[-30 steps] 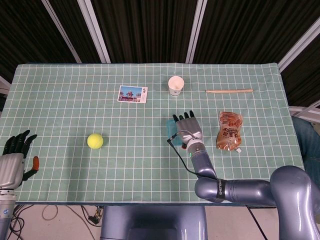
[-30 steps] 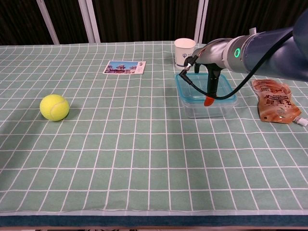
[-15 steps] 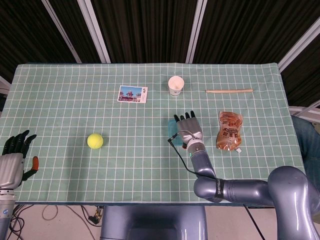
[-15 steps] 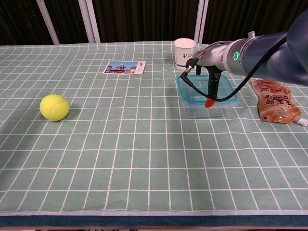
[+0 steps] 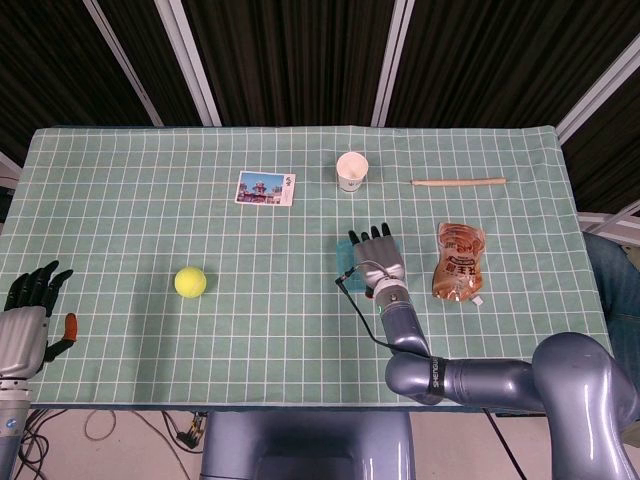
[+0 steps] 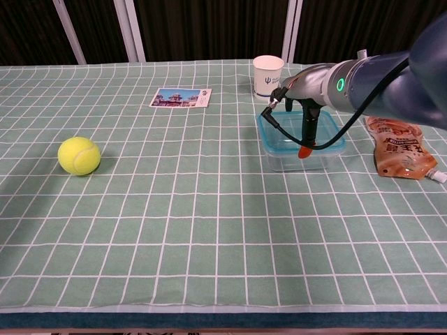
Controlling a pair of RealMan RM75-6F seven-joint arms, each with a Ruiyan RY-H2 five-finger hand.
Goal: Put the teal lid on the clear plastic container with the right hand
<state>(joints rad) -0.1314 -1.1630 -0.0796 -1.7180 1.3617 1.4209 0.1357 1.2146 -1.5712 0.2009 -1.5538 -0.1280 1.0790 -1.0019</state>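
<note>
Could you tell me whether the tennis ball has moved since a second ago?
No. The tennis ball sits on the same squares of the checked tablecloth, below and left of the postcard, as in the earlier head views.

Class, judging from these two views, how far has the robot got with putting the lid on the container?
Done: the teal lid sits on the clear plastic container. In hand: the right hand rests over the lid, red-tipped thumb at its front edge. Left: confirm it is seated, then lift the hand away. The left hand is idle.
</note>
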